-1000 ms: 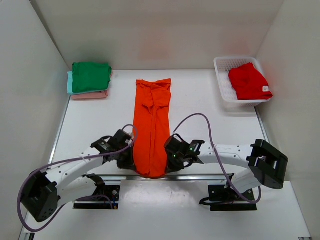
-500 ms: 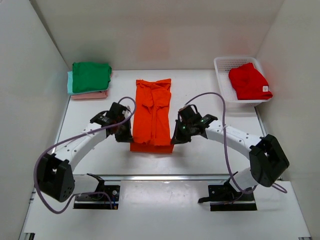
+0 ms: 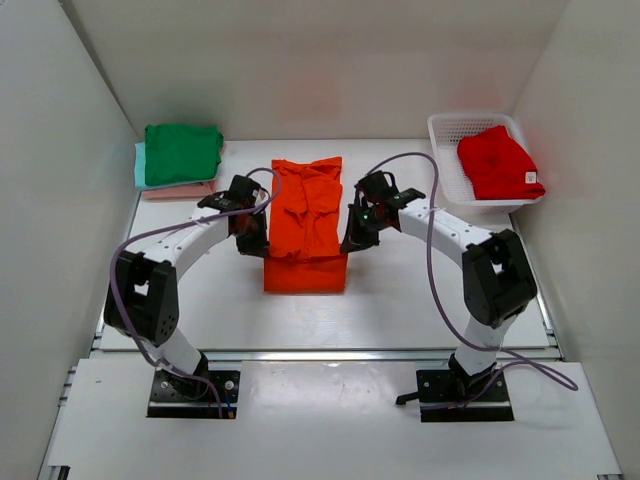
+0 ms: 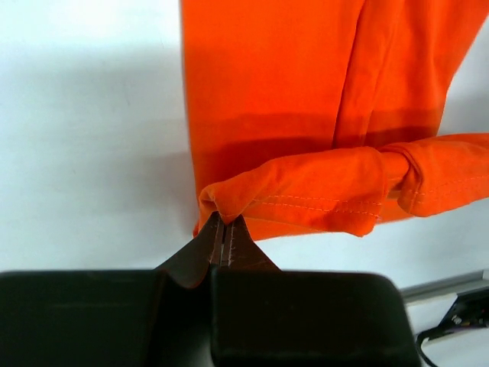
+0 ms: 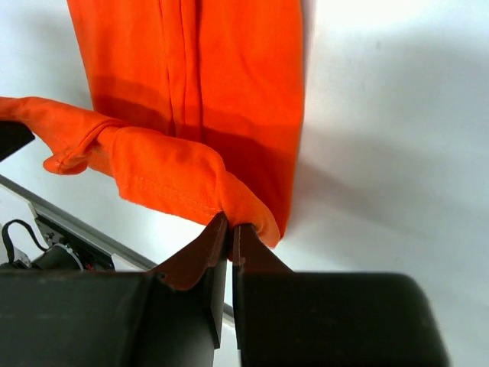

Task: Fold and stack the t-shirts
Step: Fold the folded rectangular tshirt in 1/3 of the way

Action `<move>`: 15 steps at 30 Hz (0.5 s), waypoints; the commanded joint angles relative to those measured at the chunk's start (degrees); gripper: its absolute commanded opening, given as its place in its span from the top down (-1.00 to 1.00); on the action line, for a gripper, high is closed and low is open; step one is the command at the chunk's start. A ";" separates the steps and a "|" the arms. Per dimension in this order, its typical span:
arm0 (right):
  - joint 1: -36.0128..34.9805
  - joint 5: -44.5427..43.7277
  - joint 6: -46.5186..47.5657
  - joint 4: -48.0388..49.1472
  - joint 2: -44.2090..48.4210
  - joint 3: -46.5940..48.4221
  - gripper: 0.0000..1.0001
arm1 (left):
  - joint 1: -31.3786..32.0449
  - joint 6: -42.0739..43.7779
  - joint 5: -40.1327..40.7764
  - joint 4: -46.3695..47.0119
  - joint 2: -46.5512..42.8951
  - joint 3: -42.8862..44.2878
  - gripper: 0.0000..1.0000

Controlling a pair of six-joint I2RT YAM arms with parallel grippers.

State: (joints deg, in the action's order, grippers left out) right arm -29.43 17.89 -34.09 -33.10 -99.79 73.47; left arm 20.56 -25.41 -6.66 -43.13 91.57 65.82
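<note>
Orange cloth is being pinched at two corners. The bright orange t-shirt (image 3: 305, 215) is lying lengthwise down the middle of the table (image 3: 420, 290), narrowed into a long strip, and its near end is being held doubled over toward the far side, so that a squarer double layer is showing at the near end of the strip.

The left gripper (image 4: 224, 229) is being pressed together on the left corner of the lifted hem, with the cloth bunched between its fingertips. The right gripper (image 5: 231, 229) is being squeezed in the same way on the right corner. In both wrist views the stitched hem is being seen sagging between the two grips, raised off the flat layer beneath, on which a shadow is being cast. In the overhead view the two arms are being seen bowed outward from their bases, with the grippers just beside the left and right edges of the shirt.

At the far left, the dark green t-shirt (image 3: 183, 152) is lying folded on top of the mint t-shirt (image 3: 139, 168), with the pink t-shirt (image 3: 178, 190) underneath. At the far right, the red t-shirt (image 3: 497, 160) is lying crumpled in the white mesh basket (image 3: 439, 155), well apart from both grippers.
</note>
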 commanded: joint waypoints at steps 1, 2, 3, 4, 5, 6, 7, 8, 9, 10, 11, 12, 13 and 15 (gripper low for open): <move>1.65 2.15 4.20 -1.62 -4.17 6.92 1.00 | -1.31 1.50 0.68 1.56 1.59 4.74 1.00; 2.00 2.15 4.55 -2.31 -4.88 9.12 1.00 | -1.57 1.42 0.50 1.82 2.73 5.36 1.00; 2.01 2.15 4.99 -3.62 -6.63 10.28 1.00 | -1.57 1.50 0.24 2.09 4.22 6.24 1.00; 2.70 2.06 5.69 -3.90 -8.13 12.29 1.00 | -1.83 1.59 0.41 2.18 4.84 7.99 1.00; 3.06 2.41 5.96 -4.07 -10.06 14.22 1.00 | -1.92 1.50 0.68 2.00 5.89 8.70 1.00; 3.59 2.76 6.13 -4.60 -10.60 15.20 1.00 | -2.27 1.76 0.59 2.18 7.73 10.10 1.00; 4.20 3.11 6.66 -4.95 -12.17 16.60 0.99 | -2.10 1.59 0.77 2.26 8.53 11.33 1.00; 4.64 3.73 7.19 -5.56 -13.84 18.53 1.00 | -2.27 1.59 0.85 2.53 10.10 12.65 1.00; 5.17 4.43 7.37 -5.66 -14.81 19.59 1.00 | -2.71 1.50 0.85 2.62 11.42 13.19 1.00; 5.96 4.87 7.45 -6.27 -16.74 21.34 1.00 | -3.06 1.15 0.59 2.88 13.09 14.32 1.00; 6.22 4.96 8.15 -6.71 -18.23 23.45 1.00 | -3.59 0.98 0.77 3.75 13.63 15.47 1.00; 6.58 5.14 8.33 -7.32 -19.12 25.04 1.00 | -4.38 0.80 0.42 4.19 14.85 16.17 0.99; 7.71 5.05 8.25 -7.33 -20.78 25.49 0.98 | -4.82 -0.24 -0.19 5.33 16.08 17.05 0.71; 8.68 4.26 8.25 -6.63 -22.29 28.21 0.56 | -6.40 -1.48 -1.69 7.70 17.58 18.99 0.32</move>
State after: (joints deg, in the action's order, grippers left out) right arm -22.55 21.82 -27.35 -39.18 -120.88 97.91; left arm 16.56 -25.12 -6.92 -39.72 108.75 81.41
